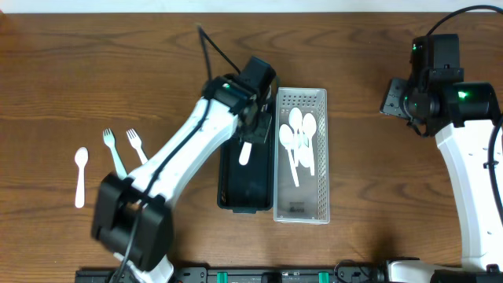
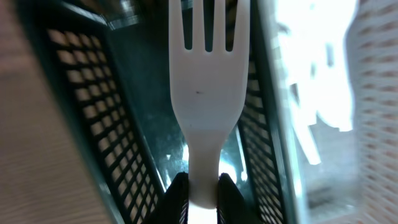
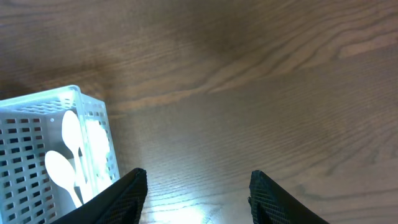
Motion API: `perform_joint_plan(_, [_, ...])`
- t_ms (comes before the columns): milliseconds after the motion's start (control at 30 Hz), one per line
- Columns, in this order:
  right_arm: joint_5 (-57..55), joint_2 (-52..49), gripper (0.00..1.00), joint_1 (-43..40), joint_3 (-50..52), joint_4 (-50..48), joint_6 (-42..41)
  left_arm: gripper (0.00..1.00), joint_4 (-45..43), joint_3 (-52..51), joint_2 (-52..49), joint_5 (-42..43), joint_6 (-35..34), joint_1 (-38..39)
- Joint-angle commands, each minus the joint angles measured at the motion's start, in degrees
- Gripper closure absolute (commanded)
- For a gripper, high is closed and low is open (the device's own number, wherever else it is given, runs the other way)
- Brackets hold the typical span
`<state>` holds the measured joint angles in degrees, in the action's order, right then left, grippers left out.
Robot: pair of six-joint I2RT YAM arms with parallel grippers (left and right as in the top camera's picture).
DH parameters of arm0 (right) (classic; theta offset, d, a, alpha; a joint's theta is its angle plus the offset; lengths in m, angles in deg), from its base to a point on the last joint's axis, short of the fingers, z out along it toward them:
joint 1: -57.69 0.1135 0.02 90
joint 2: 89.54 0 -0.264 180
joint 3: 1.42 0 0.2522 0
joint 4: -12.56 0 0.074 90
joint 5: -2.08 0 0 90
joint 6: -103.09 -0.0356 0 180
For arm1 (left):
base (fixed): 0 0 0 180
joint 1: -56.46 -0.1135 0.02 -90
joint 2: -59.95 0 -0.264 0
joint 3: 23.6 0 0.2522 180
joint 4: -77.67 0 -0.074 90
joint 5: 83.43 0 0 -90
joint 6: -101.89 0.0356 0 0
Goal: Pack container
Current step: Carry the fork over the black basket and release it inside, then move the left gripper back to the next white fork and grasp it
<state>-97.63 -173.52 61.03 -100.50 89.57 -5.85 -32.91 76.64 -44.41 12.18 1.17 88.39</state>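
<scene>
My overhead view is evenly bright and sharp, and I see only soft, faint shadows on the table (image 1: 78, 63). The left wrist picture is partly soft: the fork (image 2: 208, 93) ahead of the left end effector (image 2: 202, 190) is brightly lit and clear-edged, the white basket (image 2: 323, 93) to its right burns out to glare, and the dark basket (image 2: 93, 124) around it is dim and blurred. On the right wrist, a pale glare patch lies on the wood between the dark fingers of the right end effector (image 3: 196, 193); the spoons (image 3: 65, 162) to its left are overexposed.
</scene>
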Motion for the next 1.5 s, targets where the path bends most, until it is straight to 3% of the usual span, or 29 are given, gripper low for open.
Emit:
perform_joint_plan(0, [-0.4,0.0,0.44,-0.4,0.3,0.5,0.6,0.94,0.9,-0.5,-1.6,-0.7,-0.8,-0.1])
perform_joint_plan(33, [-0.4,0.0,0.44,-0.4,0.3,0.7,0.6,0.93,0.9,-0.5,-1.8,-0.7,-0.7,-0.2])
perform_joint_plan(67, [-0.4,0.0,0.44,-0.4,0.3,0.8,0.6,0.83,0.9,-0.5,-1.9,-0.7,-0.7,-0.2])
perform_joint_plan(100, [-0.4,0.0,0.44,-0.4,0.3,0.9,0.6,0.61,0.9,-0.5,-1.9,-0.7,-0.7,-0.2])
perform_joint_plan(133, [-0.4,0.0,0.44,-0.4,0.3,0.9,0.6,0.47,0.9,-0.4,-1.8,-0.7,-0.7,-0.2])
perform_joint_plan(233, [-0.4,0.0,0.44,-0.4,0.3,0.8,0.6,0.42,1.1,-0.1,-0.8,-1.2,0.5,-0.3])
perform_joint_plan(433, [-0.4,0.0,0.43,-0.4,0.3,0.6,0.6,0.28,4.1,4.0,5.6,-10.0,0.5,-2.5])
perform_joint_plan(600, [-0.4,0.0,0.43,-0.4,0.3,0.7,0.6,0.16,4.1,5.8,16.2,-11.2,0.5,-10.7])
perform_joint_plan(800, [-0.4,0.0,0.43,-0.4,0.3,0.7,0.6,0.07,7.2,5.6,20.6,-10.4,-1.2,-29.0])
perform_joint_plan(1033, [-0.4,0.0,0.43,-0.4,0.3,0.9,0.6,0.04,7.5,1.9,14.4,-3.3,-1.2,-44.2])
perform_joint_plan(1467, [-0.4,0.0,0.42,-0.4,0.3,0.9,0.6,0.03,6.2,1.0,-6.3,-0.8,-1.2,-47.2])
